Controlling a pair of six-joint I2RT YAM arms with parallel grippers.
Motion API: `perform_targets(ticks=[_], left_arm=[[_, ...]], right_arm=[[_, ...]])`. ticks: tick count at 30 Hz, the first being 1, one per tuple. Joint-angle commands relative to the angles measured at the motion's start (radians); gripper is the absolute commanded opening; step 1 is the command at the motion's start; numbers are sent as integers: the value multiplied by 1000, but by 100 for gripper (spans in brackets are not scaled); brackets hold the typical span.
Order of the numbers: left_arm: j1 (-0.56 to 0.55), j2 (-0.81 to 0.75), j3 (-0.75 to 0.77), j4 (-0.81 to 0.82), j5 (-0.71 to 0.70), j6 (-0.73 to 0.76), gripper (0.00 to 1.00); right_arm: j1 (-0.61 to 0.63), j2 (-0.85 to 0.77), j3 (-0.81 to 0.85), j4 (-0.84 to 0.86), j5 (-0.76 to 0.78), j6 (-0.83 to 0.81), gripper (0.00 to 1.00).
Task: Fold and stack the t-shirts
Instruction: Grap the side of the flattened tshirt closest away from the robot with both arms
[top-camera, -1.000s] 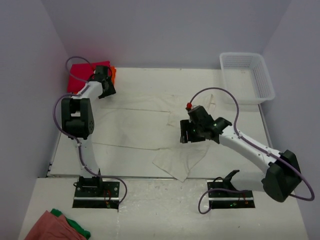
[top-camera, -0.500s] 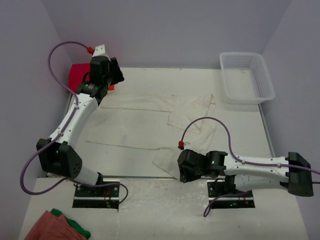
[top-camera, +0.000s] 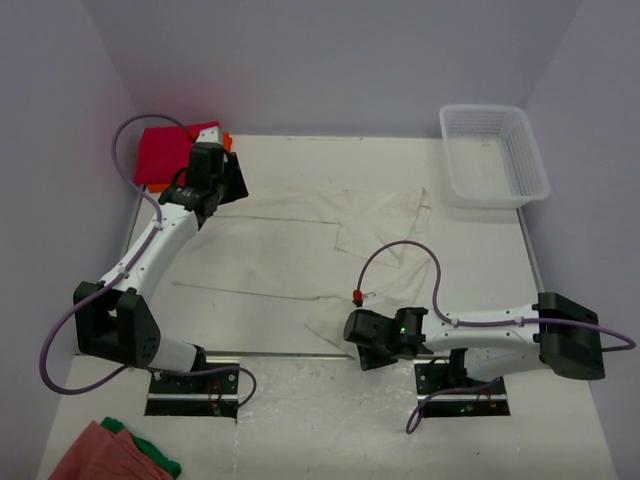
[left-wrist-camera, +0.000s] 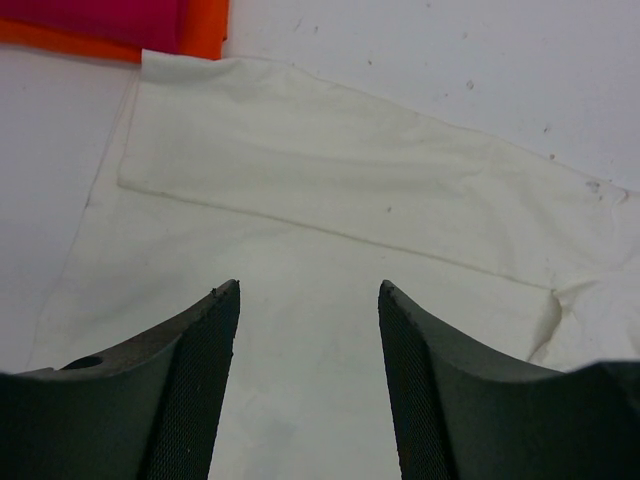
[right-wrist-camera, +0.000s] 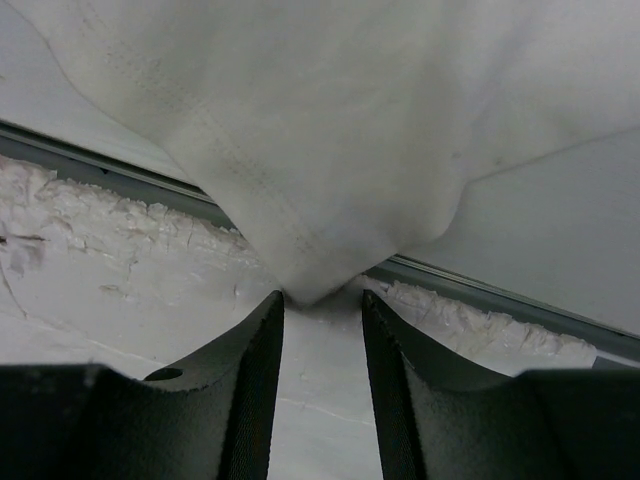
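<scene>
Your left hand (left-wrist-camera: 308, 287) hangs spread wide over the cream-white t-shirt (left-wrist-camera: 330, 190), with the magenta-red t-shirt (left-wrist-camera: 90, 12) and orange t-shirt (left-wrist-camera: 205, 25) just beyond its fingertips. Your right hand (right-wrist-camera: 322, 297) is narrowly parted, and that cream shirt's corner droops off the bench (right-wrist-camera: 570, 240) edge right at its tips.

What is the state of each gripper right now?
Left gripper: open, above the white shirt, holding nothing.
Right gripper: open, the shirt's corner at its tips, not clamped.
</scene>
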Motion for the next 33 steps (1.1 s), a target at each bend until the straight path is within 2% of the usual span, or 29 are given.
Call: perform_targets(ticks=[1,7,11,20,30,33], left_arm=[[-15,-48,-10,17,4,2,59],[-24,-59,-22,17,1,7,59],[-29,-63,-26,17,-7,13,59],[-37,-83,-47,18,-23,10,60],[-44,-88,-49,18,-20,13,60],[-46,-89,-50,18,-22,15,60]], right_arm=[[3,38,13,32,57,27,39],[-1,122,30,71,42,17,33],[-3,147,48,74,34,15,20],[-8,196,87,74,37,-3,15],[-31,216,122,49,50,-29,15],[-40,219,122,49,56,-34,8]])
